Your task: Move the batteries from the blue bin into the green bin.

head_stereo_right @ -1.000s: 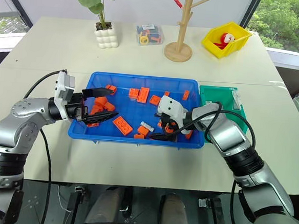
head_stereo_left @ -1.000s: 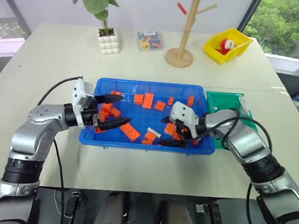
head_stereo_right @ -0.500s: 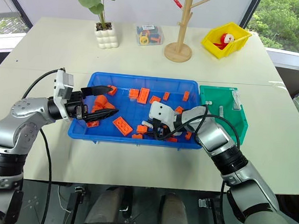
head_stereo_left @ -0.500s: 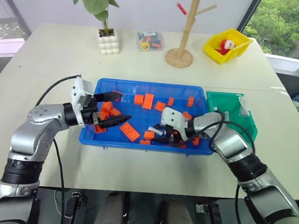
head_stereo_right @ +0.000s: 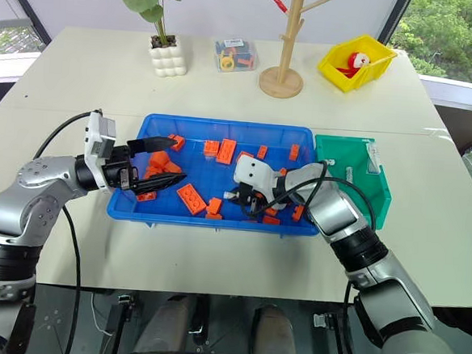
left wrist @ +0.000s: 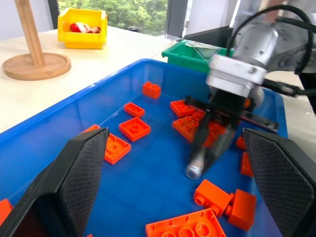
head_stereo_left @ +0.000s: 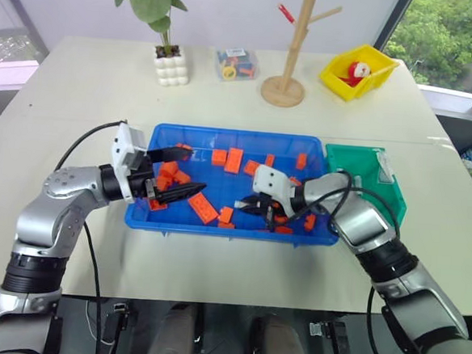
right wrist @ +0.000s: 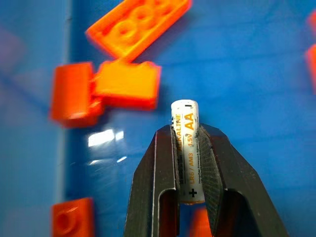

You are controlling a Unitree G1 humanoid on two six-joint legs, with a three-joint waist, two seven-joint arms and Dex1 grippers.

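Right wrist view: my right claw [right wrist: 189, 163] is clamped on a battery [right wrist: 187, 148] above the blue bin [head_stereo_left: 223, 135] among orange bricks [head_stereo_left: 204, 208]. My left claw [head_stereo_left: 175, 173] hangs spread wide, holding nothing, over the bin's left end. The green bin [head_stereo_left: 358, 165] touches its right end.

White AA battery [right wrist: 187, 150] pinched lengthwise, above blue bin [head_stereo_left: 223, 135].

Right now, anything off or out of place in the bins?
Nothing stands out. The right end effector holds a battery squarely over the blue bin; orange bricks lie loose inside, none spilled. The green bin sits upright beside it.
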